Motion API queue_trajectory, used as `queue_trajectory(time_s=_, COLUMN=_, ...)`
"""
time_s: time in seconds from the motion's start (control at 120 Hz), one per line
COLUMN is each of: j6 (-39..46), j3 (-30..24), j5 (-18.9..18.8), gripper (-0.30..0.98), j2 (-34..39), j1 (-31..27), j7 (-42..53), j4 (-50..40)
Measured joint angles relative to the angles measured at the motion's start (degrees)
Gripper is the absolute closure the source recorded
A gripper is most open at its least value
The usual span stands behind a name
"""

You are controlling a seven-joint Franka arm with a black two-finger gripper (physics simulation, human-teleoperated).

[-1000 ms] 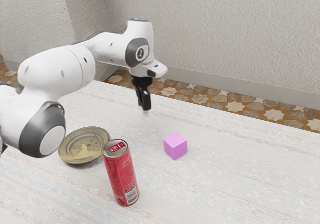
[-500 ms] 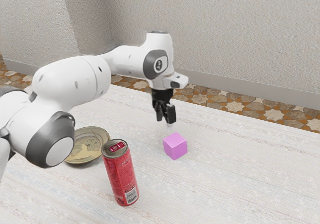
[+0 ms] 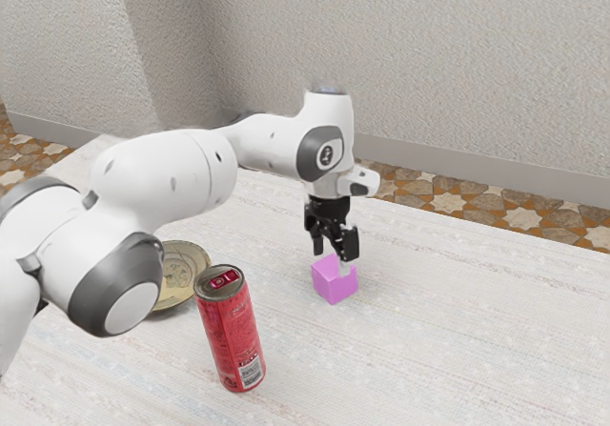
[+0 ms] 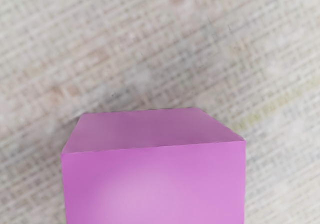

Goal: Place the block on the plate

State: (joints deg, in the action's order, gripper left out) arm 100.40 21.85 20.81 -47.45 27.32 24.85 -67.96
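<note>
Pink-violet and flat-faced, the sharp-edged block [image 3: 330, 289] rests on the pale, streaky, woven-looking tabletop [image 3: 429, 350], directly beneath the end effector [image 3: 334, 263], whose black fingers stand apart at its upper part. Toward the exterior view's left from the end effector are a glossy red cylindrical can [image 3: 229, 335] and, farther off, a round, dull-gold plate [image 3: 187, 266].
</note>
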Motion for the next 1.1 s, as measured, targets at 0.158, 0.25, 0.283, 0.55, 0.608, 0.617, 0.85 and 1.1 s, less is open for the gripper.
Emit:
queue_trajectory(time_s=0.158, j6=1.2, j3=-0.9, j5=0.1, gripper=0.00, j2=-2.2, j1=0.0, j7=-1.7, j4=0.0)
queue_trajectory(time_s=0.25, j6=1.9, j3=-1.2, j5=0.1, gripper=0.00, j2=-2.6, j1=-0.1, j7=-2.5, j4=0.0)
queue_trajectory(time_s=0.283, j6=2.0, j3=-1.2, j5=0.1, gripper=0.00, j2=-2.8, j1=-0.1, j7=-2.8, j4=0.0)
queue_trajectory(time_s=0.55, j6=2.9, j3=-1.2, j5=1.0, gripper=0.32, j2=-3.3, j1=-0.1, j7=-4.7, j4=-0.1)
queue_trajectory(time_s=0.608, j6=3.1, j3=-1.2, j5=0.9, gripper=0.36, j2=-3.3, j1=-0.1, j7=-5.1, j4=-0.1)
queue_trajectory(time_s=0.617, j6=3.1, j3=-1.2, j5=0.9, gripper=0.37, j2=-3.3, j1=-0.1, j7=-5.2, j4=-0.1)
queue_trajectory(time_s=0.85, j6=3.2, j3=-1.2, j5=0.3, gripper=0.37, j2=1.0, j1=-0.3, j7=-6.3, j4=-0.1)
queue_trajectory(time_s=1.1, j6=2.8, j3=-1.9, j5=-0.1, gripper=0.37, j2=5.0, j1=-4.3, j7=-6.8, j4=-1.0)
